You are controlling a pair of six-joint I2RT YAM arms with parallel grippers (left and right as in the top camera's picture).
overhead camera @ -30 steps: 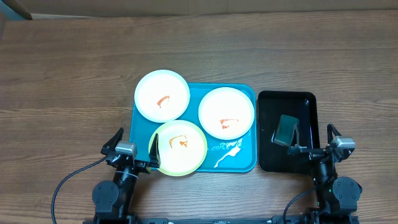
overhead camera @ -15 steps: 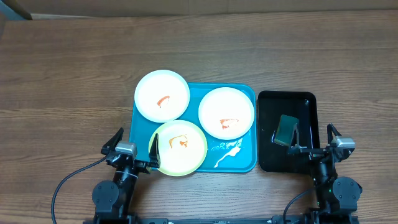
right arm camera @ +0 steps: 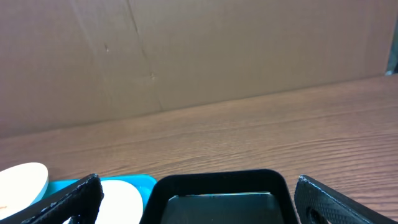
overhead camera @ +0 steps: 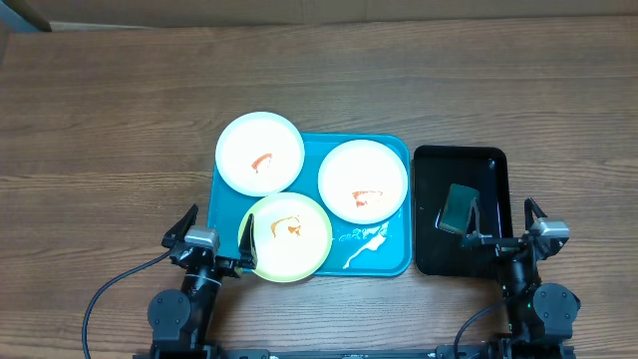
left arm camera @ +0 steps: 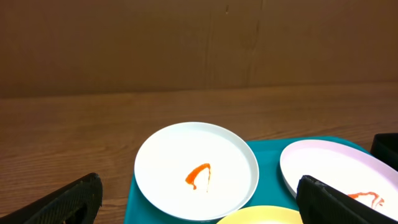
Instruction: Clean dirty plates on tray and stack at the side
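Three plates lie on the turquoise tray point(overhead camera: 395, 257). A white plate point(overhead camera: 259, 152) with a small red smear overhangs the tray's far left corner. A second white plate point(overhead camera: 363, 179) with orange streaks sits at the far right. The yellow-green plate point(overhead camera: 287, 236), also smeared, is at the near left. My left gripper point(overhead camera: 214, 236) is open at the table's near edge, its right finger over that plate's left rim. In the left wrist view the smeared white plate point(left arm camera: 196, 170) lies ahead of the open left gripper point(left arm camera: 199, 183). My right gripper point(overhead camera: 503, 221) is open and holds nothing.
A black tray point(overhead camera: 488, 160) stands right of the turquoise one, with a dark green sponge-like block point(overhead camera: 459, 207) in it; its rim point(right arm camera: 217, 181) shows at the bottom of the right wrist view. A white smear point(overhead camera: 365, 243) marks the turquoise tray's near right. Bare wooden table lies beyond.
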